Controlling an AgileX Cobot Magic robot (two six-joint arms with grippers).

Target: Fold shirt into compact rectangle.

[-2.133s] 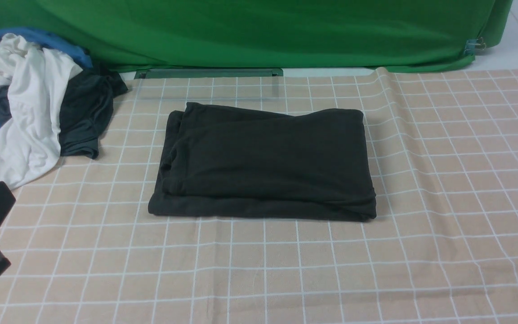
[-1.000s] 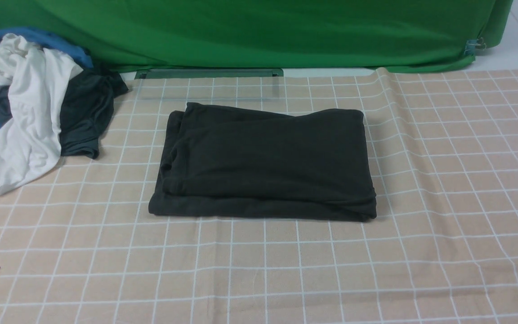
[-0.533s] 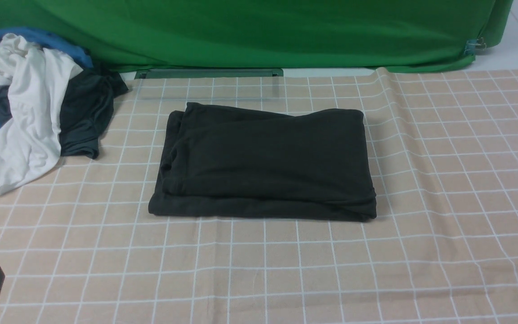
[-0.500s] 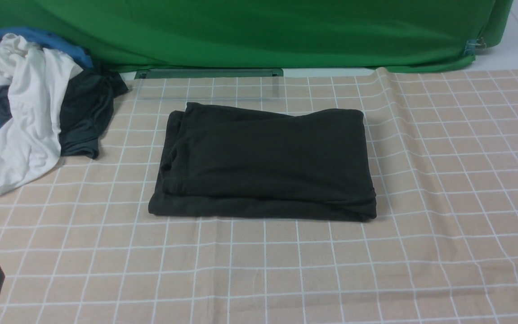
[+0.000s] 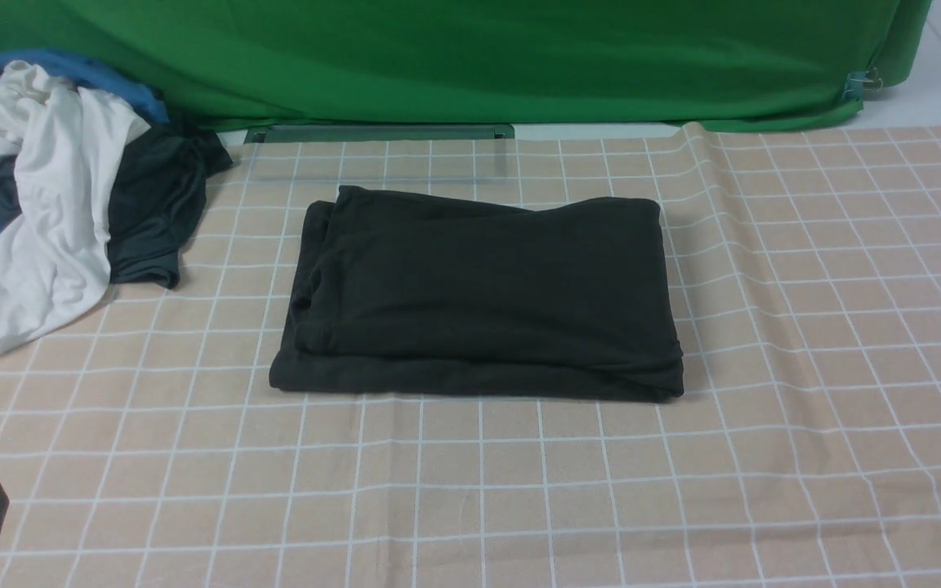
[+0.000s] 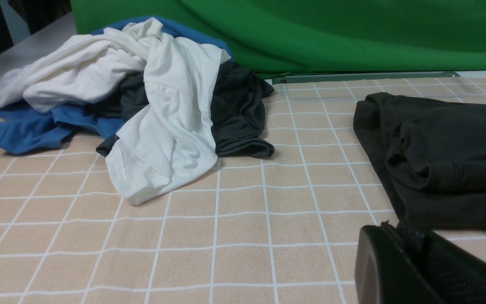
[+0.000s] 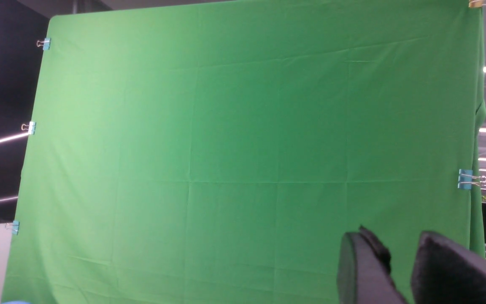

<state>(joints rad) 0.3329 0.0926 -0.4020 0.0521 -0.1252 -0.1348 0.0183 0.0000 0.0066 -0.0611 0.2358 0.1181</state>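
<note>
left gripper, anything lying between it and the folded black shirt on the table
Nothing visible. In the left wrist view, the left gripper, shut, is in the air well away from the shirt with only bare checked tablecloth between them. The clothes pile lies off to the side, apart from both.

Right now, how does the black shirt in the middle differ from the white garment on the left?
The black shirt lies folded into a flat, layered rectangle; the white garment is crumpled and unfolded. The black shirt sits alone mid-table; the white garment is draped over a heap with a blue garment and a dark grey garment. Both rest on the checked tablecloth, touched by no fingers.
</note>
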